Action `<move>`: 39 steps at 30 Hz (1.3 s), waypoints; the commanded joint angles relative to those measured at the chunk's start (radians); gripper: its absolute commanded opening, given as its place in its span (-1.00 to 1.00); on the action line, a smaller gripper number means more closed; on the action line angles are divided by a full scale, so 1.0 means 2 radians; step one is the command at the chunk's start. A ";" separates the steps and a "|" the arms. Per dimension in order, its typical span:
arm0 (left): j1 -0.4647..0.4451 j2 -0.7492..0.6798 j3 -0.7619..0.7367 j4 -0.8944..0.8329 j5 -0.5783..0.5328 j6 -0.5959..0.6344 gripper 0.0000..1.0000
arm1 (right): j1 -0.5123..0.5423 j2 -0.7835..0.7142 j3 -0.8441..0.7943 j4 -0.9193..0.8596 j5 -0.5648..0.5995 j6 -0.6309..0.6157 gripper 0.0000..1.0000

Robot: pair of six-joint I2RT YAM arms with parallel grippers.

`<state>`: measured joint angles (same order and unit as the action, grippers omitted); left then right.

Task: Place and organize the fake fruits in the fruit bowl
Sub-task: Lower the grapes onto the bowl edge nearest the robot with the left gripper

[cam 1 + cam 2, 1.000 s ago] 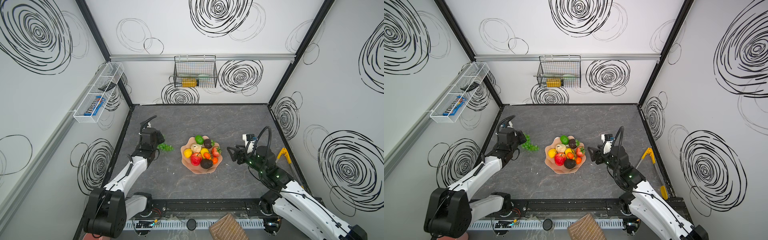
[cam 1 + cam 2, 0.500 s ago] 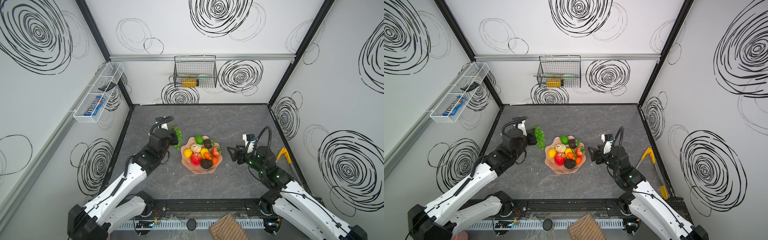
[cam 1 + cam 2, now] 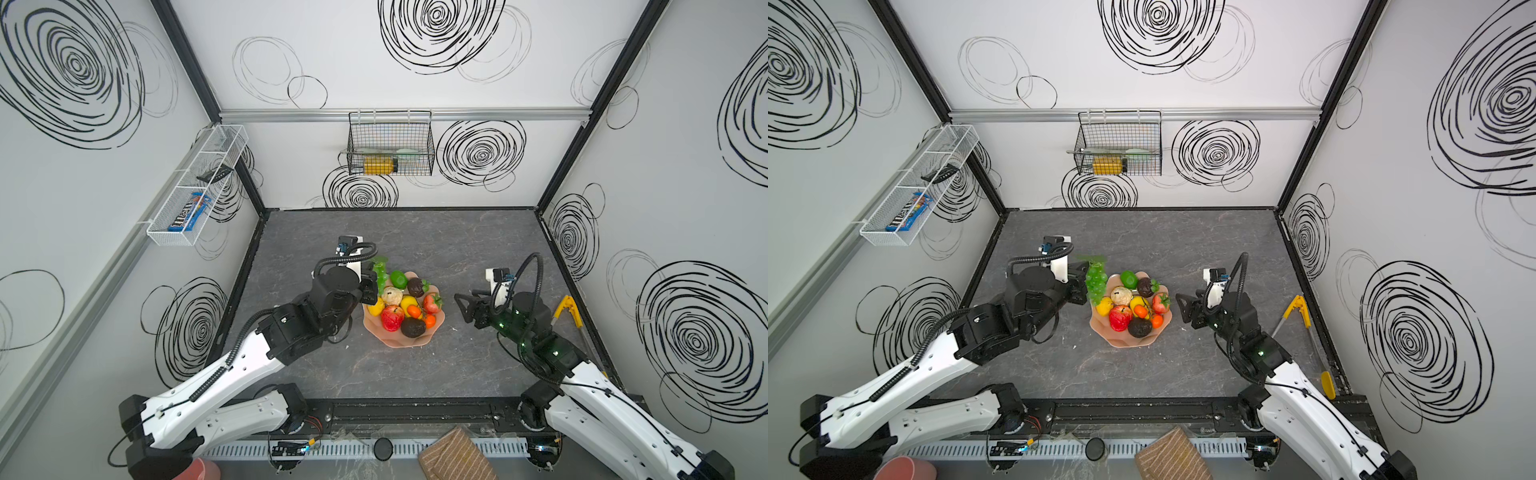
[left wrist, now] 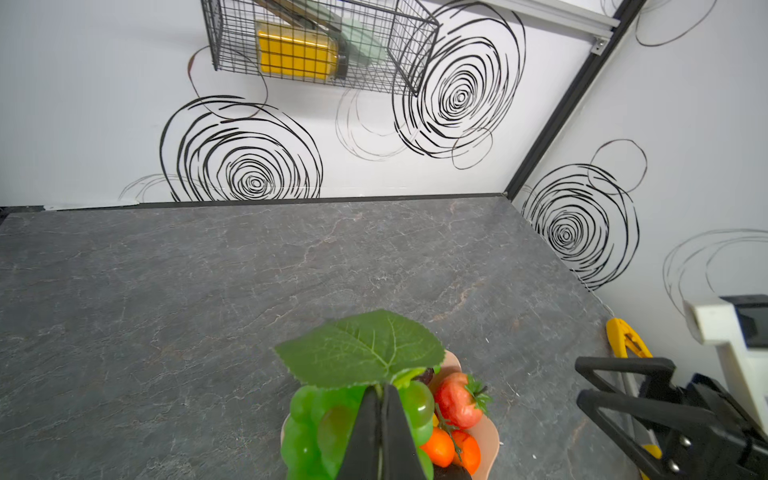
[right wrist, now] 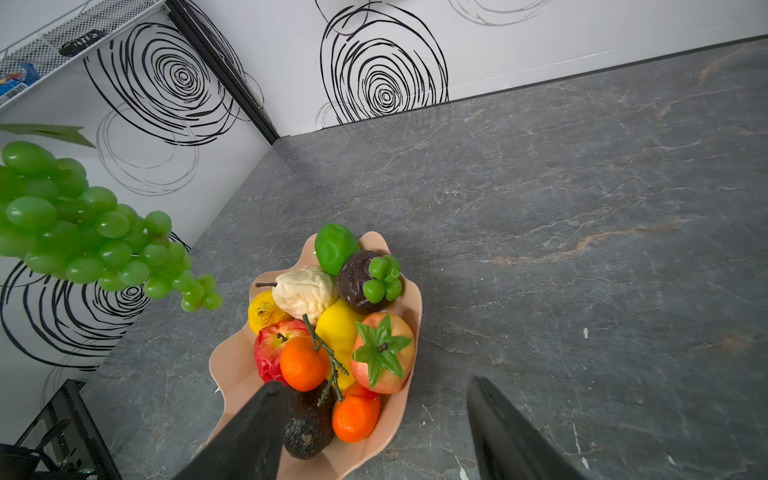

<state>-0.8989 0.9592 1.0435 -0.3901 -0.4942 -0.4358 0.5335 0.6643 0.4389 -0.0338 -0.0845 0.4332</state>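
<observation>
- The left gripper (image 4: 380, 392) is seen shut tight, with no gap between its jaws; the stem of the green grape bunch (image 4: 316, 419) is pinched between them, just under its broad leaf (image 4: 365, 349).
- In both top views the grape bunch (image 3: 380, 272) (image 3: 1096, 282) is held clear of the table (image 3: 415, 374), at the left far edge of the fruit bowl (image 3: 399, 343). From the right wrist view the grapes (image 5: 83, 232) are seen hanging in the air, apart from the fruits in the bowl.
- The right gripper (image 5: 374, 384) is held wide open and nothing is gripped. Its jaws are spread on the right side of the fruit bowl (image 5: 232, 365), and no contact with it can be made out.
- The fruit bowl (image 3: 1121, 341) is set near the middle of the table, between the two arms. It is a shallow peach-pink dish with a wavy rim.
- The bowl is filled with glossy fruits:
  - a green lime (image 5: 334, 247) at the far end
  - a dark round fruit (image 5: 357, 282) with green leaves
  - a beige fruit (image 5: 305, 291)
  - a yellow lemon (image 5: 338, 328)
  - a red apple (image 5: 270, 349)
  - two oranges (image 5: 302, 363) joined by a green twig
  - a red fruit with a green calyx (image 5: 382, 353)
  - a dark, rough fruit (image 5: 307, 424) at the near end
- Yellow-handled tongs (image 3: 1296, 311) are laid by the right wall.
</observation>
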 commanded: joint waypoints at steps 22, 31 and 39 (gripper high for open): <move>-0.040 0.012 -0.077 -0.005 0.030 -0.058 -1.00 | -0.004 0.010 0.002 0.002 0.007 0.010 0.50; -0.042 0.029 -0.091 -0.022 0.073 -0.061 -1.00 | -0.009 0.013 0.003 0.003 0.007 0.016 0.61; -0.063 0.002 -0.091 -0.056 0.064 -0.068 -1.00 | -0.014 0.017 0.004 0.006 0.008 0.014 0.62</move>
<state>-1.0088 1.0012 0.8635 -0.4847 -0.3580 -0.5518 0.5114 0.6918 0.4389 -0.0368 -0.0738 0.4561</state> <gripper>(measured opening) 0.052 0.809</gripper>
